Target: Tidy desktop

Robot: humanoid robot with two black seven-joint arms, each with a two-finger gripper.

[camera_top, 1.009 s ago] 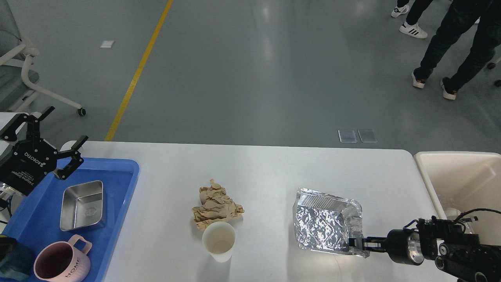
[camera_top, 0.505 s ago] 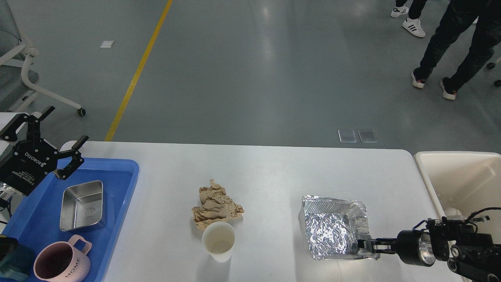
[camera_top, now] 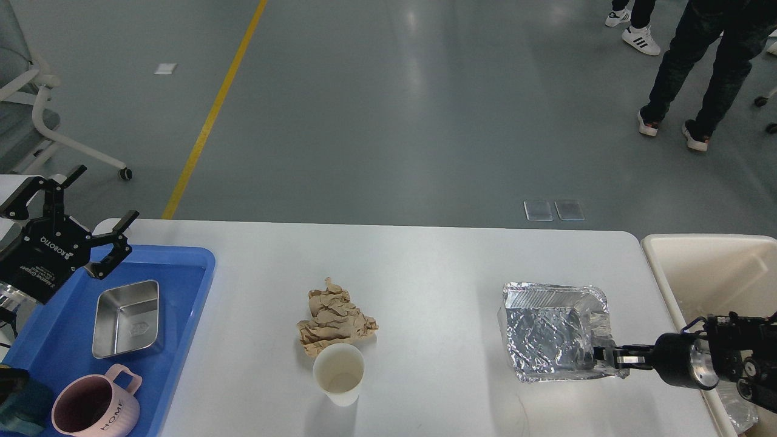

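Observation:
The white desktop (camera_top: 425, 273) carries a crumpled brown paper wad (camera_top: 335, 318) at its middle. A white paper cup (camera_top: 339, 373) stands upright just in front of the wad. A crinkled foil tray (camera_top: 552, 331) is held just above the table at the right, close to the table's right edge. My right gripper (camera_top: 605, 357) comes in from the right and is shut on the foil tray's near right rim. My left gripper (camera_top: 104, 194) hangs open over the far left corner, above the blue tray (camera_top: 188, 285), with nothing between its fingers.
The blue tray holds a steel tin (camera_top: 127, 318) and a pink mug (camera_top: 94, 409). A cream bin (camera_top: 716, 267) stands against the table's right edge. A person's legs (camera_top: 692, 67) are on the floor far right, and a chair base (camera_top: 73, 145) is at the far left.
My right gripper has carried the foil tray to the right and slightly back, toward the cream bin. The left gripper has stayed where it was.

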